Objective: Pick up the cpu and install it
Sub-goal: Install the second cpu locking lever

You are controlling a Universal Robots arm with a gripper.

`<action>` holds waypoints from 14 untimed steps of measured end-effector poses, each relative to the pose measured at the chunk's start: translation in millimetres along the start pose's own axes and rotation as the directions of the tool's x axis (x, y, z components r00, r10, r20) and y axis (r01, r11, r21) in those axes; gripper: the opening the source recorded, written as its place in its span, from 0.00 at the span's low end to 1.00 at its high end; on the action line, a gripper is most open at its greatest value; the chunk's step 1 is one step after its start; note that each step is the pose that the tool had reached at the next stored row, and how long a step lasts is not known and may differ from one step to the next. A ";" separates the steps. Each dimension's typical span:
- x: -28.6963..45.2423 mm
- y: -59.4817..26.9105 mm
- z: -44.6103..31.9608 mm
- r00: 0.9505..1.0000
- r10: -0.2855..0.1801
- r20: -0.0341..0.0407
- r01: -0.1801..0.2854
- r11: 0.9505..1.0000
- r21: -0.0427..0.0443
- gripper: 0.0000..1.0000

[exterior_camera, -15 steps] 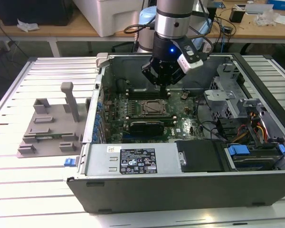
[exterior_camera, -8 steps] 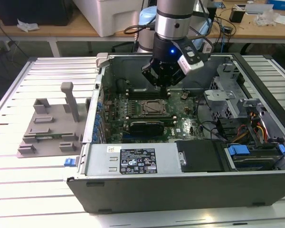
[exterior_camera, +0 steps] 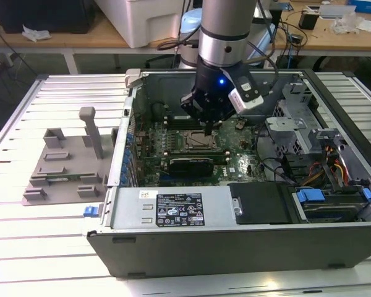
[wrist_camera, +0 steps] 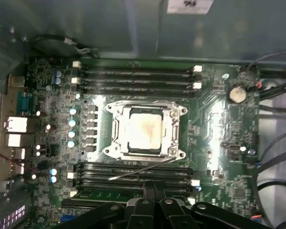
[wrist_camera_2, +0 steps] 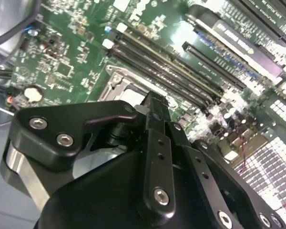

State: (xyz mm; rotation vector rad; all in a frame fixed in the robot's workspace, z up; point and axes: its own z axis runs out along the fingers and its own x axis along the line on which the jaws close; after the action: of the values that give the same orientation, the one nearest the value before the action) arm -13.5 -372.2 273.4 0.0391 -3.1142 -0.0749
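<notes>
Hanging over the motherboard, the gripper is showing its fingers drawn together in the second wrist view, nothing visibly between them; the tips are running behind the gripper body there, so whether they are fully closed is hard to say. In the first wrist view the finger bases are sitting close together, cut off at the frame edge.

The cpu is lying flat inside the socket, metal frame surrounding it on all four sides, silver top facing up. The gripper is apart from it, above and just beside the socket in the exterior view. A thin wire lever is lying angled between socket and the nearer RAM slots. More RAM slots are sitting on the socket's far side.

All of this is sitting inside the open PC case, which is lying on its side on a slatted table. A grey plastic fixture is standing on the table at the exterior view's left, right beside the case. In the exterior view the gripper is hiding part of the socket.
</notes>
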 end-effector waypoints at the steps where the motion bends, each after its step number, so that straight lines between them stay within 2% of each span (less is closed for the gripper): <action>1: 1.6 -0.6 1.8 1.000 0.000 0.000 0.000 1.000 0.000 0.11; 3: 4.8 -0.9 5.4 1.000 0.000 0.000 0.000 1.000 0.000 0.11; 6: 16.6 -0.6 13.4 1.000 0.000 0.000 0.000 1.000 -0.001 0.11; 8: 25.1 0.5 19.6 1.000 0.000 0.000 0.000 1.000 -0.005 0.11; 12: 31.9 1.5 31.1 1.000 -0.006 0.000 0.006 1.000 -0.005 0.11; 14: 36.8 1.4 40.7 1.000 -0.026 -0.001 0.026 1.000 -0.004 0.11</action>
State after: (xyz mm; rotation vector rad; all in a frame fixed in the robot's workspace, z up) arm -51.4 -369.8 233.9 0.0788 -3.1125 -0.0823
